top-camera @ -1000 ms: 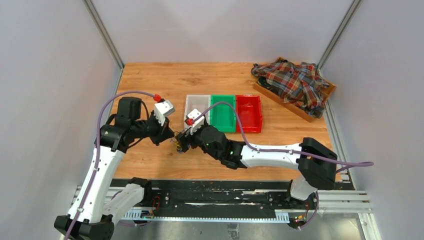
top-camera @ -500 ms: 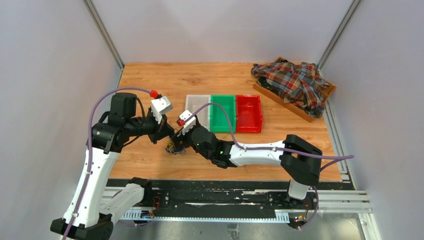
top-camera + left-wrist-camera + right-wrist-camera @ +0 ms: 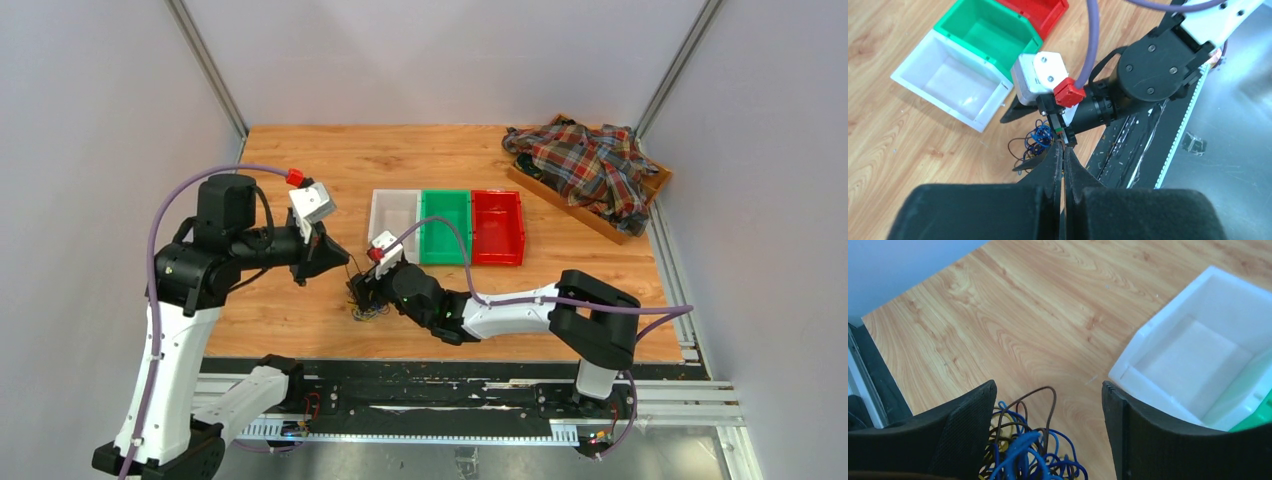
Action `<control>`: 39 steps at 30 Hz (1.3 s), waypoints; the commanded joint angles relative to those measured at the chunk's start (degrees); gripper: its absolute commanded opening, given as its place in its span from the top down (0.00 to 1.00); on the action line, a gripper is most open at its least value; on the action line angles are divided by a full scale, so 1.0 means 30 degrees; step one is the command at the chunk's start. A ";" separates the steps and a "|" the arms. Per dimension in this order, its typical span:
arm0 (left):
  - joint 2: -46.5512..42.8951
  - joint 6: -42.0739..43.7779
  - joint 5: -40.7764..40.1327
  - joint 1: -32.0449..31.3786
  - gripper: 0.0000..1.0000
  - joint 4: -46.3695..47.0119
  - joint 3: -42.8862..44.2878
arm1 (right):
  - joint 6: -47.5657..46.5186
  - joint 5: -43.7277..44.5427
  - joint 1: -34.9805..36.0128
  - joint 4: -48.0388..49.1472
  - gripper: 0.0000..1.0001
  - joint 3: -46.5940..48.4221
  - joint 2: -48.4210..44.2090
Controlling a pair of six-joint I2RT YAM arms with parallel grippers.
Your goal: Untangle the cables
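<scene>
The tangled clump of thin blue, yellow and brown cables (image 3: 1030,452) lay on the wooden table (image 3: 998,300) right below the wide-spread right gripper (image 3: 1048,387), the nearer 1, while the pinched-together left gripper (image 3: 1063,150) pointed at it from near.

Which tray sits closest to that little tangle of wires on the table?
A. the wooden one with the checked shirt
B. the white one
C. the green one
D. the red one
B: the white tray is at the end of the row nearest the cables, while the green tray and the red tray lie farther along and the wooden tray sits in the far corner.
</scene>
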 commanded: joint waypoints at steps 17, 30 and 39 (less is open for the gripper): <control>0.3012 -0.0413 -0.3790 -0.0162 1.00 0.0595 0.9180 | 0.2698 0.1673 0.0107 0.1637 0.27 -0.8063 -0.2775; 0.4459 -0.0545 -0.4666 -0.0165 1.00 0.0612 1.2974 | 0.3679 0.2900 0.0155 0.1420 0.30 -1.0138 -0.3125; 0.5383 -0.0466 -0.5483 -0.0168 1.00 0.0601 1.6014 | 0.4378 0.3676 0.0293 0.0451 0.29 -1.0962 -0.3070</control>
